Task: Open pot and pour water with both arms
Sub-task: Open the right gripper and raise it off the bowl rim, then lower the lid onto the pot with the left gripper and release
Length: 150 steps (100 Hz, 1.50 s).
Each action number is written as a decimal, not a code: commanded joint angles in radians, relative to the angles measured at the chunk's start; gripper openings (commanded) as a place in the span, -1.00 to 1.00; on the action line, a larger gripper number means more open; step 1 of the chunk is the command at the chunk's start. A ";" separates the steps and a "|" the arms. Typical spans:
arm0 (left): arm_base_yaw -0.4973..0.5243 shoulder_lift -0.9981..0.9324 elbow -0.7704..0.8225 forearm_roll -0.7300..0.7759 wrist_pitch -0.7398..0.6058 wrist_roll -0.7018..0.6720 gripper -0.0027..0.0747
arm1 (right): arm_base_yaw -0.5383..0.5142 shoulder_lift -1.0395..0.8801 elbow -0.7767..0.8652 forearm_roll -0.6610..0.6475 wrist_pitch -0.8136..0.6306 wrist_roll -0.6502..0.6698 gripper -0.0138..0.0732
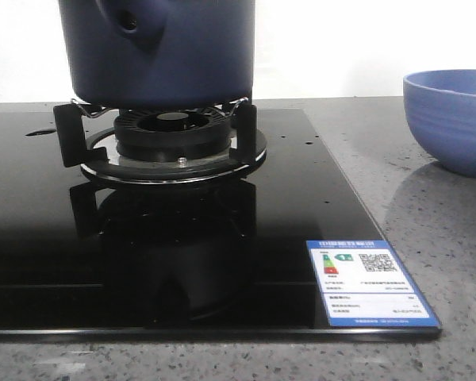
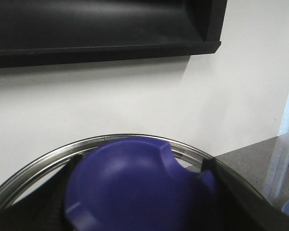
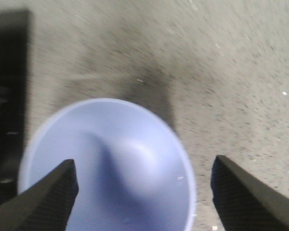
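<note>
The dark navy pot (image 1: 163,48) stands on the gas burner (image 1: 173,139); its handle stub with a round hole faces front-left, and its top is out of view. In the left wrist view, my left gripper (image 2: 139,197) is shut on the blue knob (image 2: 130,187) of a lid with a metal rim (image 2: 86,144), held in front of the white wall. My right gripper (image 3: 144,197) is open and empty, hovering over the light-blue bowl (image 3: 115,163). Neither gripper shows in the front view.
The light-blue ribbed bowl (image 1: 452,119) stands on the grey speckled counter (image 1: 428,222), right of the black glass hob (image 1: 103,262). A blue and white label (image 1: 369,282) sits on the hob's front right corner. A black cabinet (image 2: 101,24) hangs on the wall.
</note>
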 commanded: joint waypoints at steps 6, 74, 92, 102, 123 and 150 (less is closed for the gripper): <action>-0.010 0.022 -0.036 -0.025 -0.101 -0.002 -0.07 | -0.002 -0.106 -0.037 0.081 -0.017 -0.022 0.52; -0.147 0.283 -0.036 0.006 -0.293 -0.002 -0.07 | 0.000 -0.238 0.032 0.101 -0.005 -0.022 0.52; -0.147 0.303 -0.036 0.006 -0.301 -0.002 -0.07 | 0.000 -0.238 0.085 0.106 -0.038 -0.033 0.52; -0.147 0.312 -0.036 0.006 -0.310 -0.002 -0.07 | 0.000 -0.238 0.098 0.115 -0.051 -0.042 0.52; -0.147 0.338 -0.036 0.006 -0.310 -0.002 -0.07 | 0.000 -0.238 0.099 0.126 -0.056 -0.047 0.52; -0.147 0.333 -0.036 0.006 -0.307 -0.002 0.36 | 0.000 -0.238 0.099 0.126 -0.056 -0.048 0.52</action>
